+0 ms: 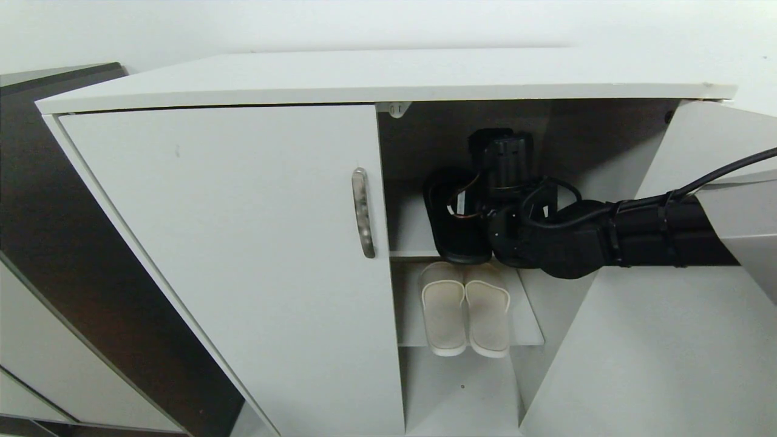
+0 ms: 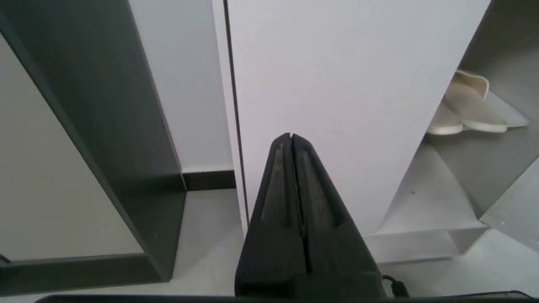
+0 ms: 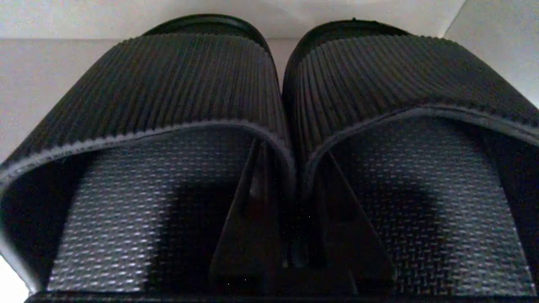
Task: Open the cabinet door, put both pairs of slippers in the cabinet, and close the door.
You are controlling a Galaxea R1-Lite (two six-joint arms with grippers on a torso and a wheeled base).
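Item: black slippers (image 1: pixel 452 243), one pair, lodged on the upper shelf (image 1: pixel 410 233) of the white cabinet (image 1: pixel 388 76), toes turned inward, heels near the shelf's front edge. The pair is held by the right gripper (image 3: pixel 295 181), whose fingers are closed narrowly over the adjoining inner edges of the two straps, so that both shoes are carried as one. Item: white slippers (image 1: pixel 464 309), one pair, laid side by side on the lower shelf (image 1: pixel 528 321), heels overhanging the front edge slightly, touched by nothing. Right door (image 1: pixel 637 352): swung open. Left door (image 1: pixel 230 255): shut, its metal handle (image 1: pixel 362 212) untouched. Left gripper (image 2: pixel 290 147): fingers pressed together on nothing, held outside the cabinet, low before the shut door. Handling, as judged: the black pair is taken to be light, soft and springy, of moulded foam or rubber; the ribbed straps and dimpled footbeds are expected to give good friction. The straps are likely to flex under a pinch, so a firm hold is best taken where the two inner strap edges meet. Some sag or twist of either shoe is to be allowed for. Nothing fragile is noted. Door closing is not yet done.
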